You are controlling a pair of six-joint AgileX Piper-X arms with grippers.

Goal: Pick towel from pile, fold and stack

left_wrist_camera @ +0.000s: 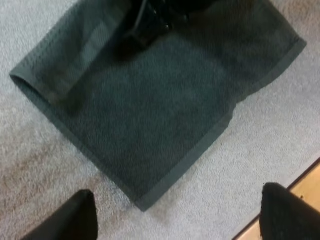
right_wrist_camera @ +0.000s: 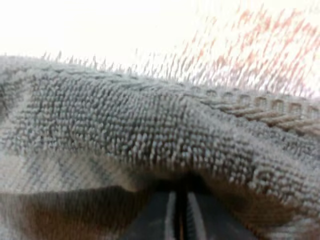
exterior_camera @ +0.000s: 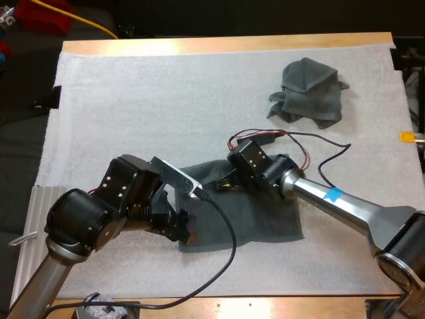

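A dark grey-green towel (exterior_camera: 255,216) lies spread flat on the white mat (exterior_camera: 133,113), near the front of the table. My right gripper (exterior_camera: 227,182) is down at the towel's far edge. In the right wrist view its fingers (right_wrist_camera: 165,220) are pressed together, with the towel's looped pile (right_wrist_camera: 150,130) bunched right at their tips. My left gripper (exterior_camera: 182,229) hovers at the towel's near left corner. Its fingers (left_wrist_camera: 75,217) stand wide apart over bare mat, just off the towel (left_wrist_camera: 150,100). A second towel (exterior_camera: 309,90) lies crumpled at the far right.
The wooden table edge (left_wrist_camera: 300,187) runs close beside my left gripper. A wide stretch of bare mat lies at the far left.
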